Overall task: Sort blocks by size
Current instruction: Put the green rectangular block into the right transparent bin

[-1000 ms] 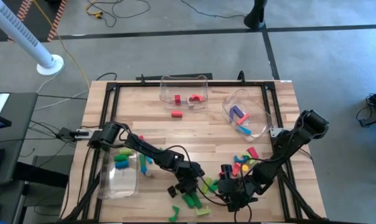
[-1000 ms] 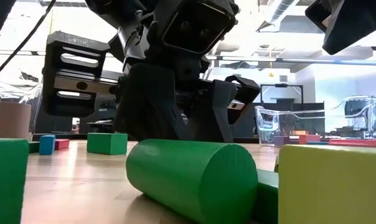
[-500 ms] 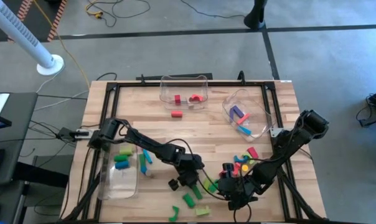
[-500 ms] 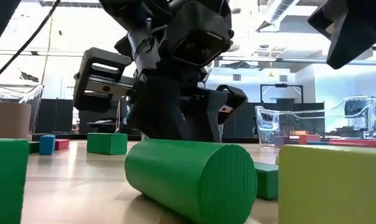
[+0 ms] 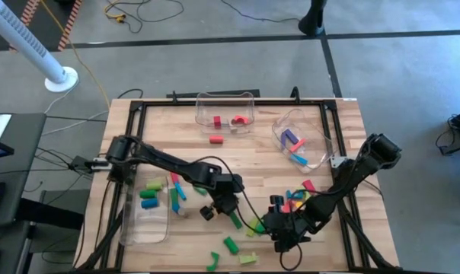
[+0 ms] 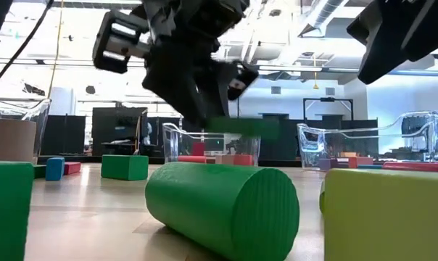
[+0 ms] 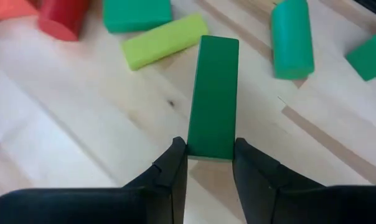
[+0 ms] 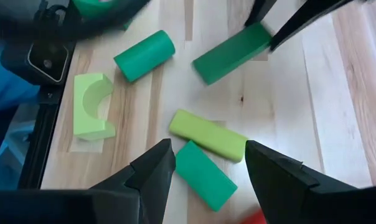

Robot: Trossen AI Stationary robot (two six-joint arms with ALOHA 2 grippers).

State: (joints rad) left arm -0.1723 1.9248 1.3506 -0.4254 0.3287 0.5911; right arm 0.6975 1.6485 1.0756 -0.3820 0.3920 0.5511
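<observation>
Desk (image 5: 237, 164): wooden top, three clear bins (image 5: 225, 111) on it, loose blocks (image 5: 230, 245) mostly bunched at the near edge, centre to right.

Left arm has pulled up and back toward the left since a second ago. Its end effector (image 7: 210, 157) was down among the near green pieces; now it's clamped on the end of a dark green bar (image 7: 213, 96), held clear of the desk over the near-centre. So the pick is done, and I'd judge the carry to a bin comes next, likely the left bin (image 5: 148, 209), which already holds green and blue pieces.

Right end effector (image 8: 210, 163) hasn't moved: fingers apart, empty, hovering over a lime bar (image 8: 208, 140) and a green block (image 8: 206, 174) at the near right.

Green cylinder (image 6: 222, 206) lies untouched near the front edge.

No brands, labels or readable text anywhere.
</observation>
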